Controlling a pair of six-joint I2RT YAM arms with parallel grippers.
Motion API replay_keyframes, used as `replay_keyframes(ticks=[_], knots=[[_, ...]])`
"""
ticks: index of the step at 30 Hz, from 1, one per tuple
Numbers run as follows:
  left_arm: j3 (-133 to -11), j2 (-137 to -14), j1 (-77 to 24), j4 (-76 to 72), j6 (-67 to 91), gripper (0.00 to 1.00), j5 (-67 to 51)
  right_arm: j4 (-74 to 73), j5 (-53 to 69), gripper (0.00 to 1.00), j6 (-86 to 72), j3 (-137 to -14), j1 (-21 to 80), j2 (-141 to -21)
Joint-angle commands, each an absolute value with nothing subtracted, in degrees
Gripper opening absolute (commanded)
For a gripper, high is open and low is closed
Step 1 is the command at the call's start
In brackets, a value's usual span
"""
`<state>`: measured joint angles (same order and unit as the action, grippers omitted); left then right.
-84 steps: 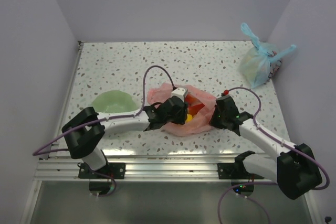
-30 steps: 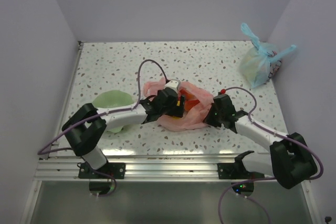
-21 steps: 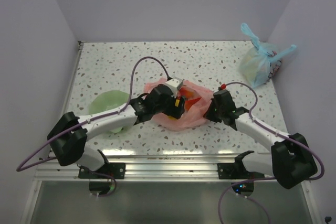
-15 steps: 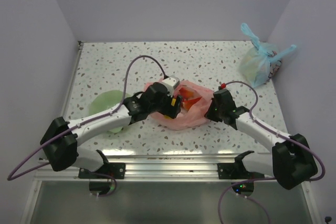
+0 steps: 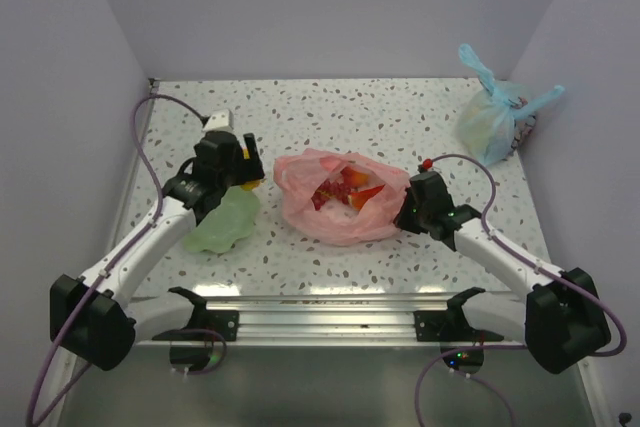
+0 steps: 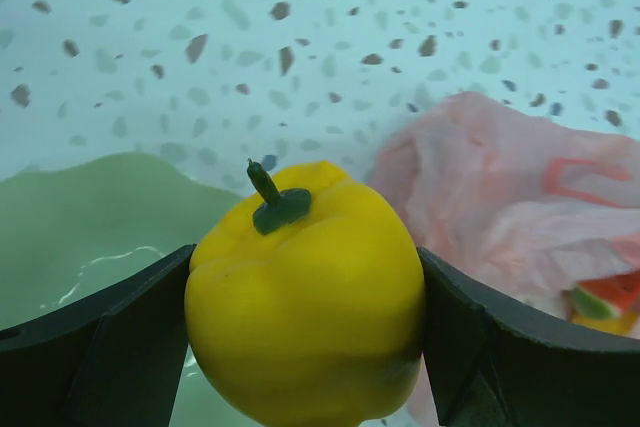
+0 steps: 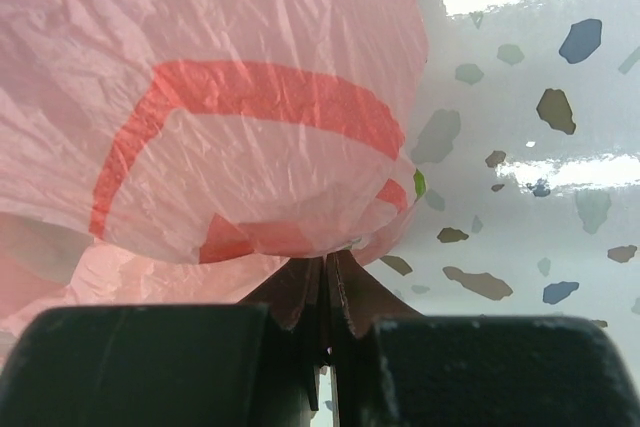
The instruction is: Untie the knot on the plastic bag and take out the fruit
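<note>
A yellow fruit [image 6: 305, 317] is held in the wide-set left hand [image 5: 238, 169] over the green bowl [image 5: 225, 227], seemingly for release there, while the opened plastic bag [image 5: 340, 215], central on the counter [image 5: 400, 117], is pinched at its right edge by the right hand [image 5: 408, 209] as an anchor.

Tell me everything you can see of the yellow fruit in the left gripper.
The yellow fruit is a glossy, lobed, plastic-looking piece with a short green stem on top. It sits upright, clamped between the dark fingers of the left gripper, over the green bowl's edge, outside the plastic bag.
</note>
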<state>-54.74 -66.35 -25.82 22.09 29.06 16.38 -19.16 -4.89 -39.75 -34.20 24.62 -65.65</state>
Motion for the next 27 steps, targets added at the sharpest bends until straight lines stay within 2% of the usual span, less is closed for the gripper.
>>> replay_keyframes(ticks=[1,5,9,12,15,16,17,25,27], knots=[[-47.23,-65.39,-18.66,22.95,32.61,0.53,16.53,-20.13,-4.66,0.04,-38.06,-35.77,24.52,-63.81],[-39.39,-66.44,-12.67,16.97,33.66,0.57,11.97,-20.74,-3.61,0.04,-37.71,-35.07,24.52,-62.84],[-36.48,-70.83,-11.69,12.93,34.45,0.65,10.82,-20.92,-2.55,0.04,-37.71,-34.45,24.52,-61.79],[-35.68,-72.5,-11.6,11.61,34.54,0.74,10.72,-21.53,-2.55,0.04,-37.44,-34.28,24.52,-60.91],[-35.77,-72.51,-11.51,11.51,34.19,0.89,10.28,-22.41,-2.99,0.06,-37.0,-34.1,24.52,-59.77],[-36.03,-72.25,-11.51,11.69,34.1,0.98,10.2,-22.67,-3.25,0.06,-36.91,-34.1,24.52,-59.42],[-36.21,-71.9,-11.6,12.12,33.93,1.0,10.28,-22.85,-3.43,0.06,-36.83,-33.93,24.52,-58.81],[-39.72,-66.63,-11.69,17.92,30.06,1.0,10.72,-24.17,-4.83,0.09,-36.56,-33.84,24.52,-58.1],[-40.6,-63.39,-11.69,19.07,28.83,1.0,9.85,-24.52,-5.53,0.06,-36.56,-33.93,24.52,-57.66]])
